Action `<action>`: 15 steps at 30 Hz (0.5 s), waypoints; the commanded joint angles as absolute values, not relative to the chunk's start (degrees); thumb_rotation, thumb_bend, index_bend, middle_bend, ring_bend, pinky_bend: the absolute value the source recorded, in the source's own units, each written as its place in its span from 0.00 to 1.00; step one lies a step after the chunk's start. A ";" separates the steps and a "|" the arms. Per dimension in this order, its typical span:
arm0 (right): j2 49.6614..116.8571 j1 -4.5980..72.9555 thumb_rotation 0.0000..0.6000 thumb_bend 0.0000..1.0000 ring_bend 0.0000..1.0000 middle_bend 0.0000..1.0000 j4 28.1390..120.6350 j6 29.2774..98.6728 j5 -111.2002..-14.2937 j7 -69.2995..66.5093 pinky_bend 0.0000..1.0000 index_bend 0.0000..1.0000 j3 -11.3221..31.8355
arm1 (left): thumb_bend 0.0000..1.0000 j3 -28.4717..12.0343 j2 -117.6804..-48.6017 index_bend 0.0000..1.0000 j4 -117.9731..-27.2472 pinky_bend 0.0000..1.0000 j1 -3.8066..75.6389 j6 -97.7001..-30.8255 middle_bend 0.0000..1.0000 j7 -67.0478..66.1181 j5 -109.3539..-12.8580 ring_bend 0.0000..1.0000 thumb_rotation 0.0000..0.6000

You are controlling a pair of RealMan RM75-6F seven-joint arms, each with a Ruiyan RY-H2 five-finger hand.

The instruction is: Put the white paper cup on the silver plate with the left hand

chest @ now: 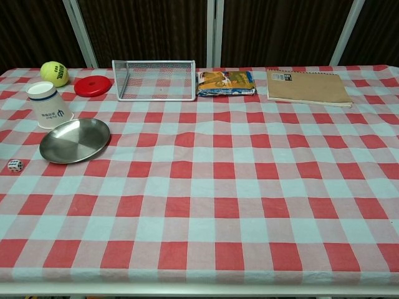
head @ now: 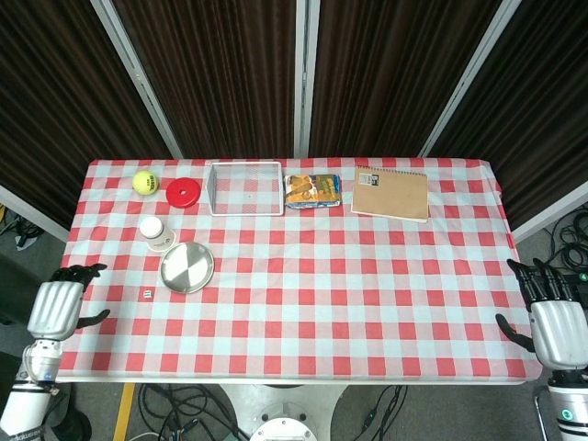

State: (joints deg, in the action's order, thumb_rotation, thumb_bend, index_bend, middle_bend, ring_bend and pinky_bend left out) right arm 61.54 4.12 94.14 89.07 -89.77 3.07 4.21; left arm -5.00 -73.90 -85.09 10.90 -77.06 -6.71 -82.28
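Nothing's really started yet as far as I can tell. The white paper cup [chest: 48, 105] sits upside down on the table [chest: 249, 187], just beside the round silver metal plate [chest: 75, 139], at about 11 o'clock from it, rims close or maybe touching. So the whole job is left: reach, grab, lift, set it on the plate.

The left robot hand [head: 55, 308] is off the table's left edge, at roughly 8 o'clock from the plate, fingers apart and holding nothing. The right robot hand [head: 554, 326] is off the right edge, also spread and empty.

Containers: the plate has nothing on it, and the white wire mesh basket [chest: 154, 80] at the far side, about 1 o'clock from the plate, looks empty too. A small white die [chest: 15, 165] lies at the plate's 8 o'clock.
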 commanded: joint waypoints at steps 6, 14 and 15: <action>61.19 4.14 1.00 0.16 0.07 0.19 94.68 88.76 -89.13 3.13 0.13 0.09 4.43 | 0.11 -6.12 -80.21 0.47 -75.57 0.88 19.18 -63.09 0.79 -0.91 -78.86 0.77 1.00; 61.09 4.46 1.00 0.16 0.07 0.20 94.80 87.71 -88.41 3.40 0.14 0.09 4.50 | 0.14 -6.01 -84.12 0.48 -69.68 0.95 22.69 -55.14 0.90 3.06 -75.71 0.87 1.00; 61.07 4.51 1.00 0.16 0.07 0.20 94.83 87.66 -88.42 3.43 0.14 0.09 4.54 | 0.16 -5.98 -84.46 0.48 -69.18 0.95 23.11 -53.96 0.90 3.40 -75.12 0.87 1.00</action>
